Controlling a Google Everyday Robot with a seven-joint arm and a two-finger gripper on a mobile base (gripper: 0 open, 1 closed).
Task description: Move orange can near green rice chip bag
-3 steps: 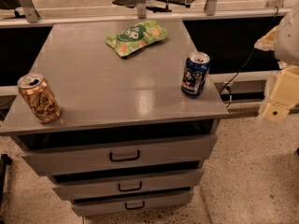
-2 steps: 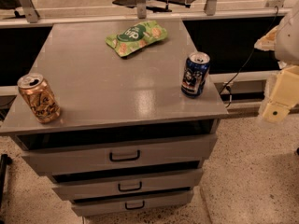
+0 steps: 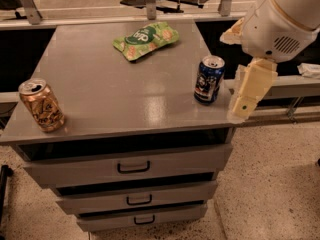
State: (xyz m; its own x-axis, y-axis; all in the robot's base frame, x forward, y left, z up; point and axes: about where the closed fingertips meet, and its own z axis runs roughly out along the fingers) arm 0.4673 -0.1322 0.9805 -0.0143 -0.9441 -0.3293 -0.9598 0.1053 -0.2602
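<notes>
The orange can (image 3: 41,105) stands upright at the front left corner of the grey cabinet top (image 3: 125,89). The green rice chip bag (image 3: 145,39) lies flat near the back middle of the top, far from the can. My gripper (image 3: 246,100) hangs at the front right corner of the cabinet, just right of a dark blue can (image 3: 208,79). It holds nothing that I can see and is far from the orange can.
The cabinet has three drawers with dark handles (image 3: 133,167) below the top. A low shelf (image 3: 295,84) runs to the right behind my arm. Speckled floor (image 3: 270,184) lies in front and to the right.
My arm and gripper have moved left, from beyond the cabinet's right side to its front right corner. The cans and the bag have not moved.
</notes>
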